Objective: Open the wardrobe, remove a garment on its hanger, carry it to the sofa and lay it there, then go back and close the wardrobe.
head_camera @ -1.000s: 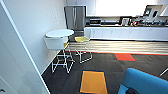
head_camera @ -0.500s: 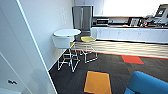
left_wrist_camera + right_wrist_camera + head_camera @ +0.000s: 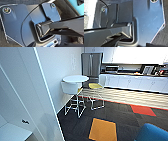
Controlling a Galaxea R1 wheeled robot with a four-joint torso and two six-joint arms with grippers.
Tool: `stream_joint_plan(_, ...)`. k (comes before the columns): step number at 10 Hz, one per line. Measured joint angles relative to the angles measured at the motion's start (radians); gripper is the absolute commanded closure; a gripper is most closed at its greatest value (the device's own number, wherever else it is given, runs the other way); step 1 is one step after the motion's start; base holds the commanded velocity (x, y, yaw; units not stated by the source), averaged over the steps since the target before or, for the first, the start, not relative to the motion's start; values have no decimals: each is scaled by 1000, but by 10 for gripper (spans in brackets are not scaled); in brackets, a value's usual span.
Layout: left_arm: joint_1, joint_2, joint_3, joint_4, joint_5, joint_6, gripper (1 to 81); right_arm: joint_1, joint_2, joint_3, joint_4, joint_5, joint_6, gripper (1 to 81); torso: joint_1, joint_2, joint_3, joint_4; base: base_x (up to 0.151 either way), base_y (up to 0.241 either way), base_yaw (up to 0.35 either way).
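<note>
The sofa's bright blue corner [image 3: 153, 133] pokes in at the lower right of the head view, on the dark carpet. Both wrist views show the robot's own dark plate and jointed bar at close range. In the left wrist view a bright blue patch [image 3: 78, 6] lies beyond the plate; I cannot tell what it belongs to.
A tall white panel [image 3: 27, 89] stands very close on my left. Ahead are a round white table [image 3: 75, 79], a white chair [image 3: 71, 89] and a yellow-seated chair [image 3: 95, 87]. A steel fridge [image 3: 91, 64] and white kitchen cabinets [image 3: 135, 82] line the back. Orange [image 3: 103, 129] and red [image 3: 143, 110] carpet tiles lie ahead.
The whole head view has shifted: the camera has turned left. The table and chairs now sit further right, and the white panel takes more of the left side.
</note>
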Motion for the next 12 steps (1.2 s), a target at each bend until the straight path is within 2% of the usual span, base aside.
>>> stream_joint_plan(12, 1, 48, -34, 3, 6, 0, 10, -4, 4, -12, 0, -1, -3, 10, 0, 0, 0, 0, 0, 0, 244)
